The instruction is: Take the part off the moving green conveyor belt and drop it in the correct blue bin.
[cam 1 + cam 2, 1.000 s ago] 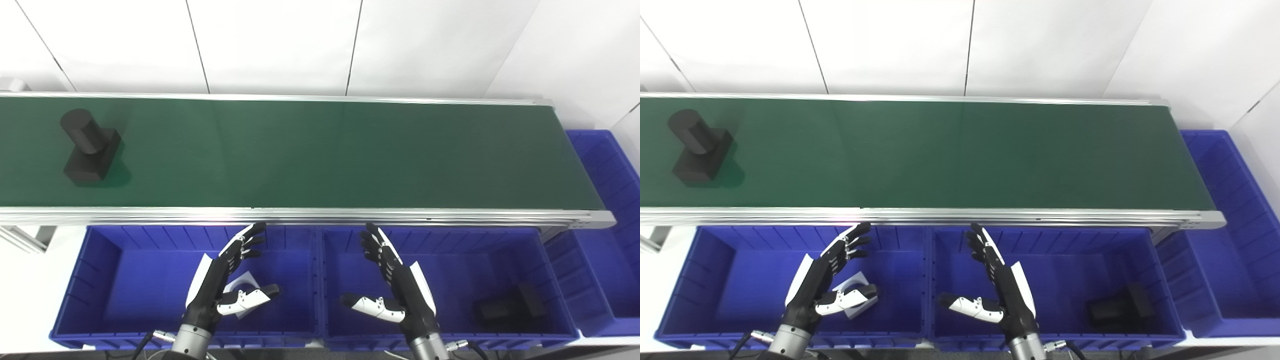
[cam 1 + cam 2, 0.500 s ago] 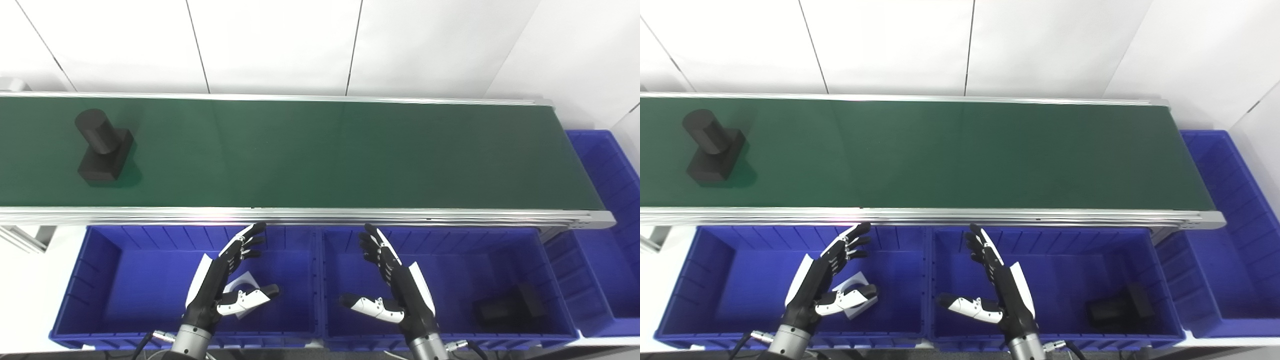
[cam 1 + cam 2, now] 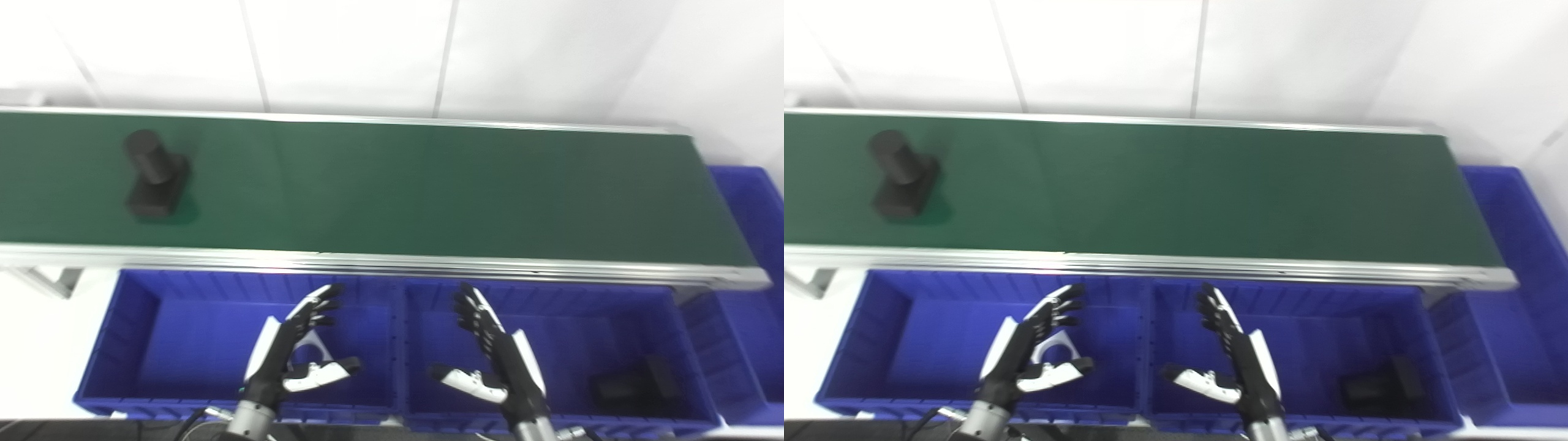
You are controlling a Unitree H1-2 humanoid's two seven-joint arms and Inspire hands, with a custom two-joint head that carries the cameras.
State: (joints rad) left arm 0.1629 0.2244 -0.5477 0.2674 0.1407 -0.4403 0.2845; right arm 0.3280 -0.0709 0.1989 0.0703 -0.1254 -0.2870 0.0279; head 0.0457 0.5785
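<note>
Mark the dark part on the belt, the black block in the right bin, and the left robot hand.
dark part (image 3: 156,177), left eye view, on its cylinder.
black block (image 3: 1381,387), right eye view, top face.
left robot hand (image 3: 288,358), left eye view, palm.

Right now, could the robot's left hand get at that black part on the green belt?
Probably not yet. The black part sits far to the left on the belt, while the left hand hovers open over the bin. Nothing blocks it.

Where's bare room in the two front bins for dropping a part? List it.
Left bin: bare floor left of the left hand; a white part lies beneath that hand. Middle bin: bare between the right hand and the black part in its right corner.
</note>
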